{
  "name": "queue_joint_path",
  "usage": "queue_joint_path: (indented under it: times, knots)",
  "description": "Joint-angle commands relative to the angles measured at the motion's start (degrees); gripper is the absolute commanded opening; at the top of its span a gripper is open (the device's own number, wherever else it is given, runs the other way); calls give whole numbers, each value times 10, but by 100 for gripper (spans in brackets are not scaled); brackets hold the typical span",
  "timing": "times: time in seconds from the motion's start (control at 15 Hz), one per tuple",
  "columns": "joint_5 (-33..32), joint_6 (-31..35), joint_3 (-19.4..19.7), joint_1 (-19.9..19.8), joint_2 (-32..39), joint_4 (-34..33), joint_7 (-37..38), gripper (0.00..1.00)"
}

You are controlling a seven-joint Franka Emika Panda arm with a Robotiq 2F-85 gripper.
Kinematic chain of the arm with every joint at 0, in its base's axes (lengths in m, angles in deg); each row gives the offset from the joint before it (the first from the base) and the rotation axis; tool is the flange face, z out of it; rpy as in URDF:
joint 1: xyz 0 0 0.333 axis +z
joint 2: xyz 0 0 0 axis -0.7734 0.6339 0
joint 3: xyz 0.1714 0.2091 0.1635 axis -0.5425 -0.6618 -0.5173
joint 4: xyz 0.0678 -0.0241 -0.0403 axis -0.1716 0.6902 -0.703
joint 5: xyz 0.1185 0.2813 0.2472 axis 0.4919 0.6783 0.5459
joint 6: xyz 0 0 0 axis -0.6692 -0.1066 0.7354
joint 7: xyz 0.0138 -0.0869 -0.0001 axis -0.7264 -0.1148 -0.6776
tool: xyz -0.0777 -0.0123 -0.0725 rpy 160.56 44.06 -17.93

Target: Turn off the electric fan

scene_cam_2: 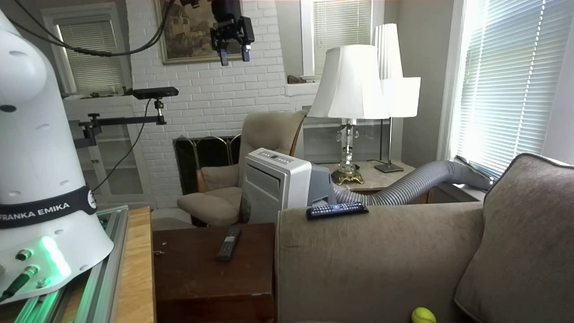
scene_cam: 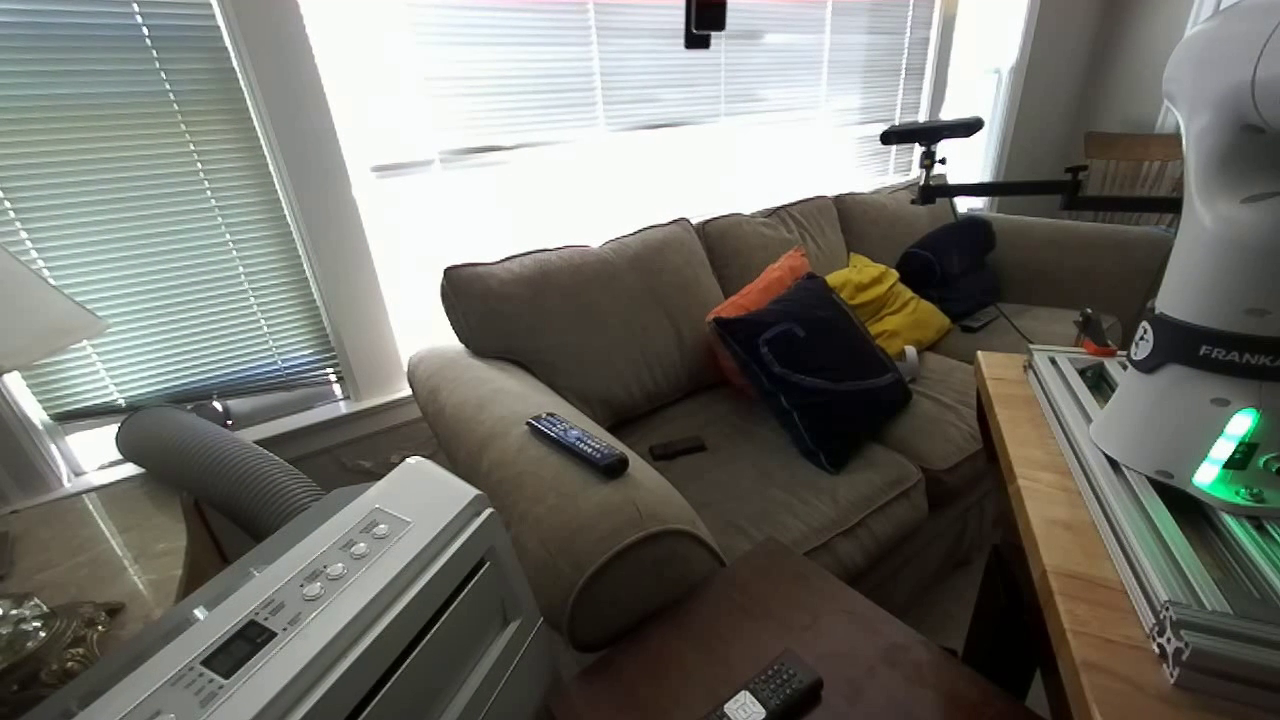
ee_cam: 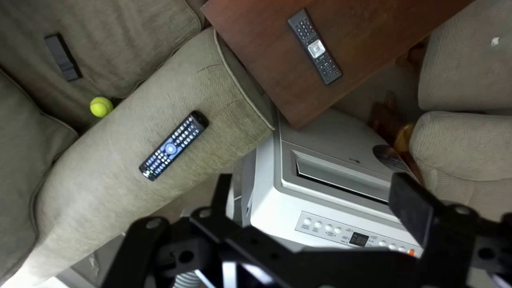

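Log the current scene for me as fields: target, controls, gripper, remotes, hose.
target: boxy white-grey plastic electric fan, upright beside the beige fabric sofa arm
controls: pale panel, round white buttons, one orange button, dark rectangular display (digits unreadable)
gripper: black two-finger gripper, open, empty, clear of the fan
remotes: black remote with bluish centre on that arm; dark grey remote with silver centre on the brown wooden table
hose: grey ribbed hose from the fan to the white-blinded window

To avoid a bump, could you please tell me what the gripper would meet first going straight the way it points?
Pointing down, the gripper would probably meet the brown side table first; depth is unclear, so the electric fan beside it might come first.
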Motion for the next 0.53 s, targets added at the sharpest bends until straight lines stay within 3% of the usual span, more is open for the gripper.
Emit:
queue_joint_path:
  times: [0.0, 0.27, 0.33, 0.47]
  knots:
    - [18, 56, -21, -21, -139, 142, 71, 100]
    - [35, 80, -44, -26, -259, 269, 158, 100]
    - [20, 52, -38, -26, -174, 185, 124, 100]
    - [23, 60, -46, -26, -221, 235, 144, 100]
